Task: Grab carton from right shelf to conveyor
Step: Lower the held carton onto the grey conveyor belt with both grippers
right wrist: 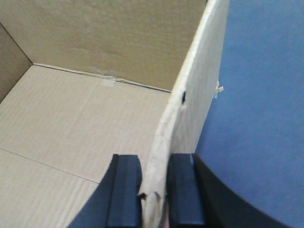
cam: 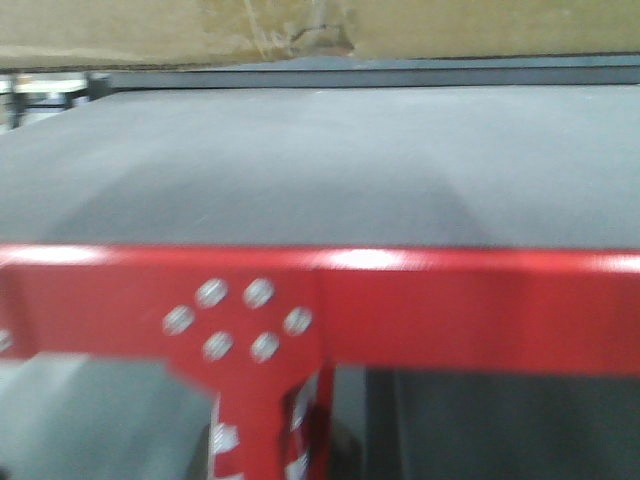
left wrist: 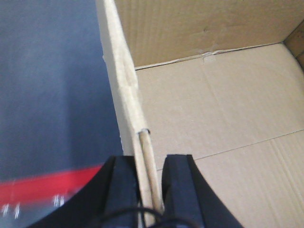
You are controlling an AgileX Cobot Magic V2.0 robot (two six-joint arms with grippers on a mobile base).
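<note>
Conveyor (cam: pixel 320 170) right in front of me, left gripper (left wrist: pixel 151 166) and right gripper (right wrist: pixel 154 164) each pinching a carton (left wrist: pixel 213 118) wall. Reckon we're not at the set-down yet: carry it farther forward over the belt, lower it level, then let go.

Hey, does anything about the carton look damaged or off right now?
Yes. The carton wall clamped in the left pincer has a crushed, splitting top edge, and the wall in the right pincer bows and shows a small dark puncture. Nothing else stands out.
</note>
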